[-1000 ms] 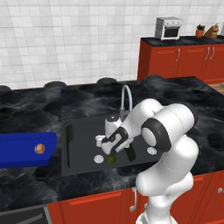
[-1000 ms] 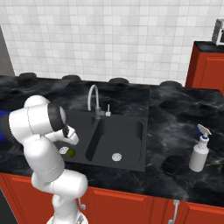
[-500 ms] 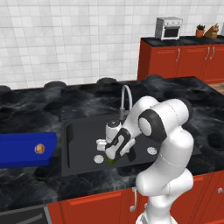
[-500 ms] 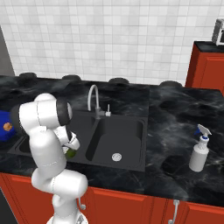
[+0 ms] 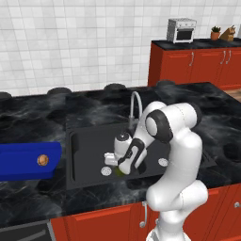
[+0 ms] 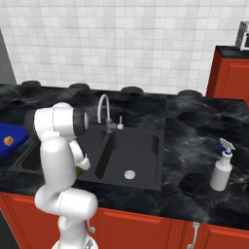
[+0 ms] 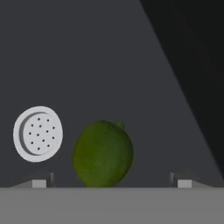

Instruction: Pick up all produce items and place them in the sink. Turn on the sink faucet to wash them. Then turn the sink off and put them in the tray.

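Down in sink, left basin: claw [image 7: 111, 183] low over basin floor, spread wide, grasping nothing
Green ball: one, dark green ball [image 7: 102, 154] on basin floor, between the claw tips, just beside drain [image 7: 37, 134]
Brown piece: one, tan-brown lumpy piece [image 5: 43, 160] in blue tray [image 5: 19, 162]
Tray: one, on black marble surface [image 5: 33, 117], left of sink [image 6: 146, 175]
Sink: one, two basins, two silver drains
Faucet: one silver gooseneck faucet [image 6: 103, 109] behind sink
Spray bottle: one spray bottle [image 6: 221, 170], right side of surface

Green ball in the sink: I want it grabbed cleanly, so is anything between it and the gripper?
Nothing visible is. In the hand view the green ball lies on the bare sink floor, centred between the open gripper fingertips, with the drain off to one side, apart from it.
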